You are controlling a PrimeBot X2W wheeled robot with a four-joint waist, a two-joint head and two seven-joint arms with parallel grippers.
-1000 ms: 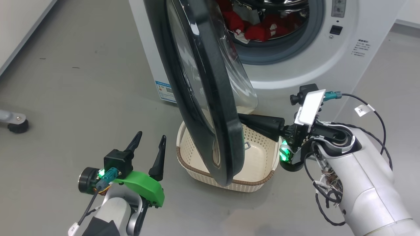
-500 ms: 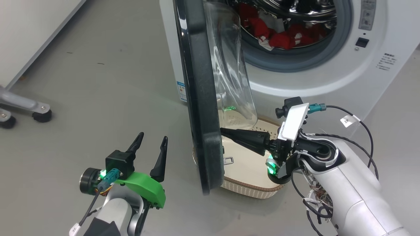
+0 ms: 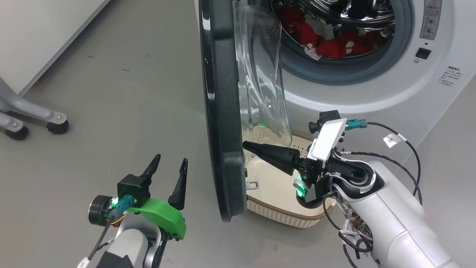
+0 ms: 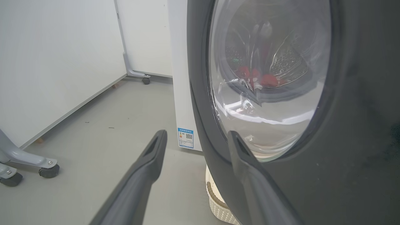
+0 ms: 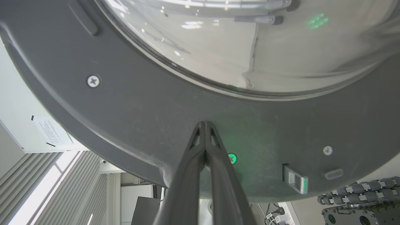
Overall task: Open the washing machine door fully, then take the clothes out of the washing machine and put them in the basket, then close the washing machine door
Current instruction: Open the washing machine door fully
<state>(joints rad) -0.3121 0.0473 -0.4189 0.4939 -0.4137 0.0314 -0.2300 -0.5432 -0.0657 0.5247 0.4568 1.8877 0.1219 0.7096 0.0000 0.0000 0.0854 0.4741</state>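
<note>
The right fingers (image 3: 269, 153) are pressed together into one point. Their tip touches the dark inner rim of the washing machine door (image 3: 223, 111), low on it, just under the clear glass bowl. The door stands edge-on beyond the left fingers (image 3: 179, 184), which are spread wide and hold nothing. Its outer rim lies ahead and to the right of their tips, apart from them. To the left of those fingers the grey floor (image 3: 111, 93) lies open as far as a grey wheeled frame (image 3: 35, 113).

Under the right fingers sits the basket (image 3: 286, 216), its left end covered in the head view by the door's bottom edge. Beyond the right fingers is the washing machine (image 3: 372, 96), with the red clothes (image 3: 331, 47) in its drum, well apart from both pairs of fingers.

Compared with a second ago, the door has swung wider from the machine's front. Then its bottom edge crossed the basket's near rim; now it stands at the basket's left end. The right fingers keep their closed press on the rim, and the left ones are as spread as before.
</note>
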